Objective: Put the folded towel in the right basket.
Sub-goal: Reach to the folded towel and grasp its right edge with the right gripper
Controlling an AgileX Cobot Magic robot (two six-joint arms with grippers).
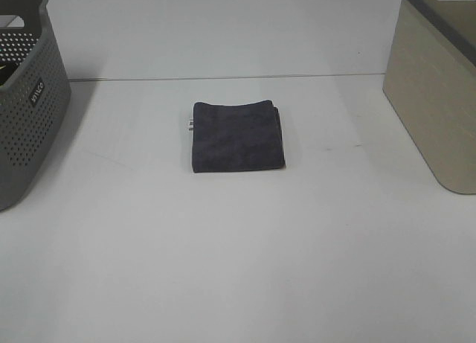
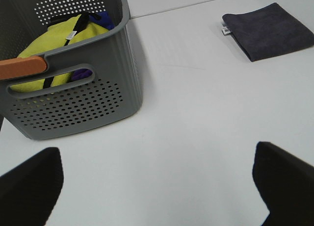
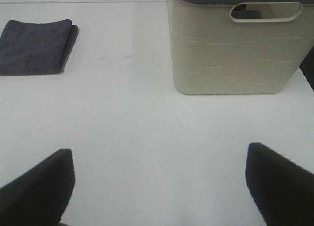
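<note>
A dark grey folded towel (image 1: 237,135) lies flat in the middle of the white table. It also shows in the left wrist view (image 2: 269,31) and the right wrist view (image 3: 37,46). The beige right basket (image 1: 436,86) stands at the table's right side, also in the right wrist view (image 3: 235,44). Neither gripper shows in the exterior high view. My left gripper (image 2: 157,187) is open and empty, near the grey basket, far from the towel. My right gripper (image 3: 159,187) is open and empty, in front of the beige basket.
A grey perforated basket (image 1: 26,97) stands at the left, holding yellow and blue cloth (image 2: 64,37). An orange piece (image 2: 22,67) sits at its rim. Bare white table (image 1: 238,268) lies between the baskets.
</note>
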